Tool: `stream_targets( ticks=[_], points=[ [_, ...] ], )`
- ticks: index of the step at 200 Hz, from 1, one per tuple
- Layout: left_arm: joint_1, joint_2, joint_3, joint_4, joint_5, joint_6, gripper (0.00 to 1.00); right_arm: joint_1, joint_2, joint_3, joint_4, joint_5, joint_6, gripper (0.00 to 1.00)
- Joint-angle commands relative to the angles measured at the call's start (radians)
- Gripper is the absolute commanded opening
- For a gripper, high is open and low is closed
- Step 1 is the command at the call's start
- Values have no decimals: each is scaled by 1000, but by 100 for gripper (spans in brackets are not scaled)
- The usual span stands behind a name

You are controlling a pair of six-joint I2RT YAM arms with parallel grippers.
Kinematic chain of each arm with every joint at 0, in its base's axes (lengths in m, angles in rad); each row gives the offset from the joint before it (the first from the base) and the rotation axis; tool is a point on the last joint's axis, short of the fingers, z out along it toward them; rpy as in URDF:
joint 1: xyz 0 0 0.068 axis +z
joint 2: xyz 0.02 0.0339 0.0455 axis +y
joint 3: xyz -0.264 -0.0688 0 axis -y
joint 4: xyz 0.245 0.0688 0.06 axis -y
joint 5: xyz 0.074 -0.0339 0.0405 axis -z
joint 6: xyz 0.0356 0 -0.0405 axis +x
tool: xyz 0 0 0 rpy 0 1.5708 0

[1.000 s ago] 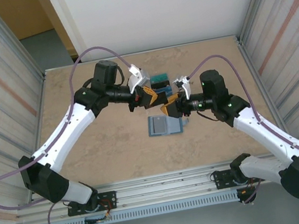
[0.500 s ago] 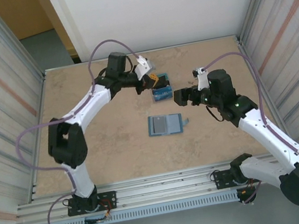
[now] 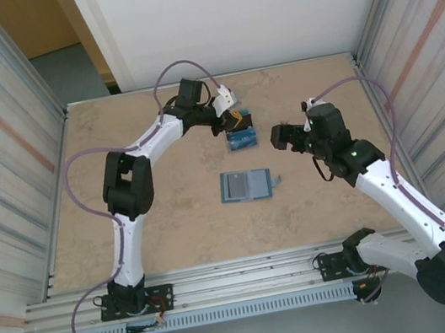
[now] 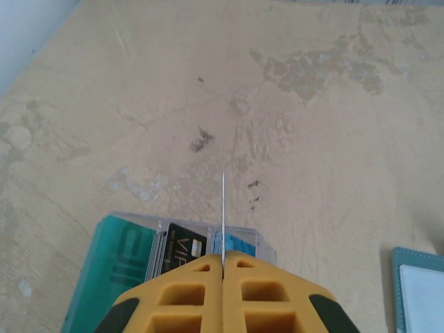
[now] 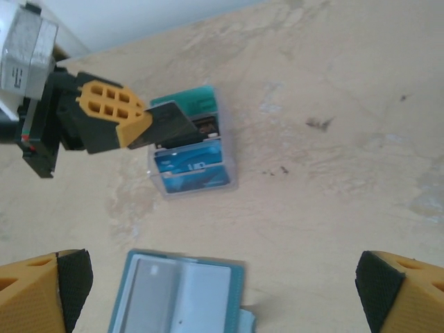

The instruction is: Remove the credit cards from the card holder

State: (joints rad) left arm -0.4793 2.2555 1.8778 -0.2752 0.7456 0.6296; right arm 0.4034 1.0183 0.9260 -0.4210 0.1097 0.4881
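The card holder (image 3: 245,186) lies open and flat mid-table, pale inner faces up, and also shows in the right wrist view (image 5: 180,295). Behind it a clear box (image 3: 242,138) holds upright credit cards: teal (image 4: 111,263), black (image 4: 177,246) and blue (image 5: 191,163). My left gripper (image 3: 236,119) hangs just over that box, shut on a dark card (image 5: 170,125), which is edge-on in its own wrist view (image 4: 223,208). My right gripper (image 3: 277,137) is open and holds nothing, right of the box and above the holder's far right.
Corrugated side walls stand along the left and right table edges, and a white wall stands at the back. Bare tan tabletop (image 3: 155,220) surrounds the holder and the box.
The left arm has swung from above the holder to the clear box at the back with the card in it. The right gripper has opened and drawn back to the right.
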Motion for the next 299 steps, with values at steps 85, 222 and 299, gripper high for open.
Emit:
stream_targets(
  ticks=[85,222,299],
  points=[
    [26,112,116,5,-5,5,0,-5,-58,15,-13,30,42,99],
    [27,188,177,8,18,-4,0,-5,-73,14,-15,6,43,99],
    [28,153,102,-27,-2,38,0,-4,-86,14,-17,2,41,99]
  ],
)
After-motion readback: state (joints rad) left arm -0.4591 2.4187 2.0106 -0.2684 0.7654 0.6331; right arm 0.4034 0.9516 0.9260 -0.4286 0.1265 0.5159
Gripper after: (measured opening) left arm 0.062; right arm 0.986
